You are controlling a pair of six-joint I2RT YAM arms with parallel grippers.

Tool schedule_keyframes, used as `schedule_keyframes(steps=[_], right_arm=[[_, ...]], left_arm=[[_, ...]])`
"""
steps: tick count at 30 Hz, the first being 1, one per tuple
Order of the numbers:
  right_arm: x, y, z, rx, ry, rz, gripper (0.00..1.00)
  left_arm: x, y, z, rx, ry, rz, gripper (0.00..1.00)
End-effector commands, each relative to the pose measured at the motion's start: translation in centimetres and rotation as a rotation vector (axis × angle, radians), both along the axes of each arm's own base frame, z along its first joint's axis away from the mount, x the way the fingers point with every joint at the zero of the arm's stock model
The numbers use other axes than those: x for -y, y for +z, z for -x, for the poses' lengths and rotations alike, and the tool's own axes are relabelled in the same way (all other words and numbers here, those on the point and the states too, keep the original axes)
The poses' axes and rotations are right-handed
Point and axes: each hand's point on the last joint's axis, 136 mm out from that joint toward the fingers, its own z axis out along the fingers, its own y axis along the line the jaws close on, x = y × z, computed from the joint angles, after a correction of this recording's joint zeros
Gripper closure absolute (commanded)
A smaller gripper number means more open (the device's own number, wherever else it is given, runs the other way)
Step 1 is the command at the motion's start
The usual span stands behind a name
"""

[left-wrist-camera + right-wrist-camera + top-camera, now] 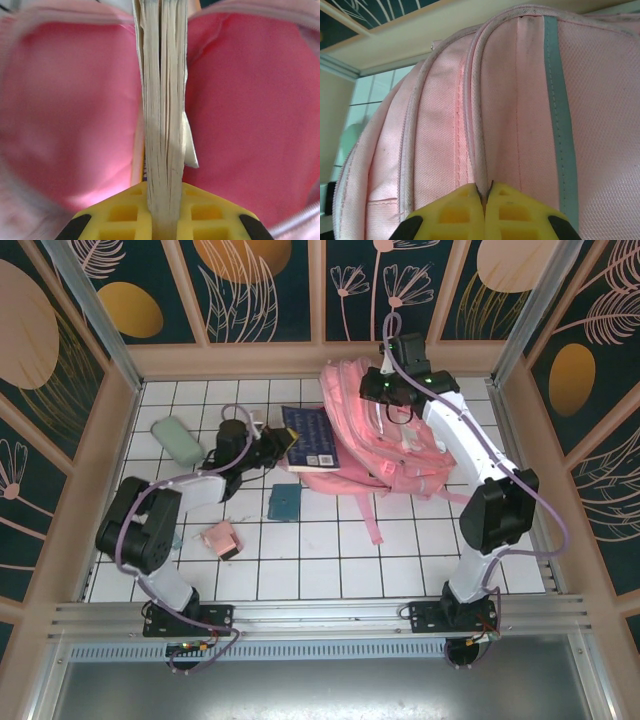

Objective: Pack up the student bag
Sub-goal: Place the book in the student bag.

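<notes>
The top external camera sits high above and behind the arm bases. It looks down and forward over the whole tiled table to its far edge. The left wrist camera looks along the left gripper at very close range, facing the page edge of a book, with the pink fabric of the student bag on both sides. The right wrist camera looks past the right gripper, close against the bag's outer fabric, with a strip of table and wall at upper left. All three views share the bag, and the overhead and left wrist views share the book.
</notes>
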Motion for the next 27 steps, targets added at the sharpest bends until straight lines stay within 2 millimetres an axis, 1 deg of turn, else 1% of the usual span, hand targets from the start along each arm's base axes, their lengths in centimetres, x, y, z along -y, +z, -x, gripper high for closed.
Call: schedule_keyframes(steps=[1, 3, 5, 7, 11, 15, 20, 22, 23, 24, 25, 27], right_arm=[[-0.6, 7.1, 0.6, 0.152, 0.067, -0.196, 1.0], [-0.1, 7.5, 0.6, 0.153, 0.06, -0.219, 1.0], [0.4, 7.7, 0.7, 0.154, 0.053, -0.235, 1.0], [0.6, 7.9, 0.8, 0.152, 0.05, -0.245, 1.0], [0.9, 8.3, 0.8, 0.153, 0.051, -0.271, 1.0], [1.0, 8.7, 0.8, 0.152, 0.053, -0.294, 1.0], [1.3, 8.8, 0.8, 0.153, 0.046, -0.295, 1.0], [1.4, 8.8, 0.8, 0.153, 0.044, -0.296, 1.0], [1.4, 8.8, 0.8, 0.152, 0.044, -0.297, 1.0], [1.4, 8.7, 0.8, 0.15, 0.044, -0.295, 1.0], [1.5, 8.6, 0.8, 0.148, 0.042, -0.294, 1.0], [1.7, 8.5, 0.9, 0.147, 0.038, -0.291, 1.0]], left_arm=[[4.3, 3.8, -1.4, 0.127, -0.043, 0.073, 1.0], [6.8, 3.9, -1.7, 0.135, -0.07, 0.081, 1.0], [9.1, 3.2, -2.0, 0.12, -0.091, 0.08, 1.0], [11.1, 2.3, -2.1, 0.109, -0.105, 0.075, 1.0], [14.8, 0.5, -2.4, 0.082, -0.128, 0.056, 1.0], [18.5, -0.9, -2.2, 0.073, -0.158, 0.032, 1.0], [22.3, -3.2, -1.3, 0.039, -0.176, -0.017, 1.0], [23.2, -4.2, -1.0, 0.027, -0.172, -0.036, 1.0], [23.6, -4.3, -1.0, 0.026, -0.167, -0.042, 1.0], [23.8, -4.5, -0.9, 0.023, -0.163, -0.053, 0.99], [24.0, -4.6, -0.8, 0.023, -0.163, -0.066, 0.9], [24.4, -4.2, -0.5, 0.039, -0.174, -0.082, 0.7]])
